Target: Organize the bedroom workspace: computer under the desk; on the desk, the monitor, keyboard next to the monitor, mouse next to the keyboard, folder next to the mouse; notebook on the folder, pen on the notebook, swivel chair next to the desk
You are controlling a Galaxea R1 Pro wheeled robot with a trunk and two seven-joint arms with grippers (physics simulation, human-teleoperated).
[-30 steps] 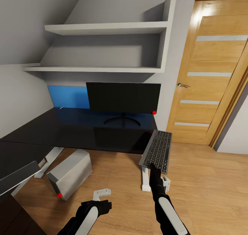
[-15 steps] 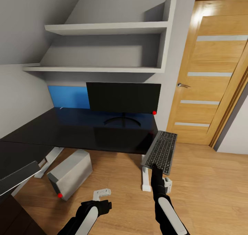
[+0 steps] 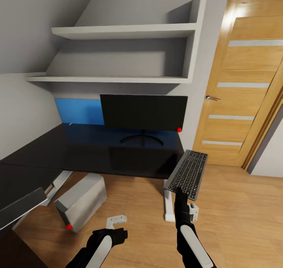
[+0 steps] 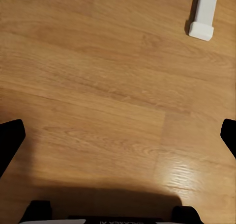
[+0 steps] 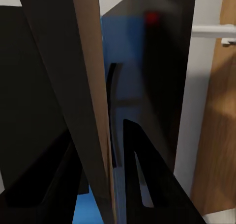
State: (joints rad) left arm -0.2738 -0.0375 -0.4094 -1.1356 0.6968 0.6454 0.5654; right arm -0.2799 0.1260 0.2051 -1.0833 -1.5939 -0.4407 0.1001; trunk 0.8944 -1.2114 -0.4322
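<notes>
The right pincer (image 3: 181,192) grips the near short edge of the keyboard (image 3: 188,174), a slim grey slab with rows of dark keys, and holds it in the air, tilted, just off the right end of the bench (image 3: 98,152). In the right wrist view the keyboard (image 5: 91,96) appears edge-on as a thin tan-lit plate between the dark fingers (image 5: 142,170).

The bench has a glossy black top that mirrors the bright blue back panel (image 3: 78,111) behind it, and stands on white pedestal legs (image 3: 169,205). On its far right part stands the monitor (image 3: 143,113), a wide flat black screen with a small red dot at its lower right corner, on a thin curved black stand. Under the bench, to the left, the computer (image 3: 80,201) stands askew on the wooden floor (image 3: 243,221), a matt silver-grey box with a red light low on its near corner.

The left pincer (image 3: 116,233) hangs low over the floor planks, its black fingers (image 4: 10,140) spread wide with nothing between them. A strip of white lettering on the pincer body is too cut off to read.

Pale grey shelves (image 3: 122,32) climb the wall above, and a honey-coloured door (image 3: 243,83) with frosted bands and a metal handle stands at the right.
</notes>
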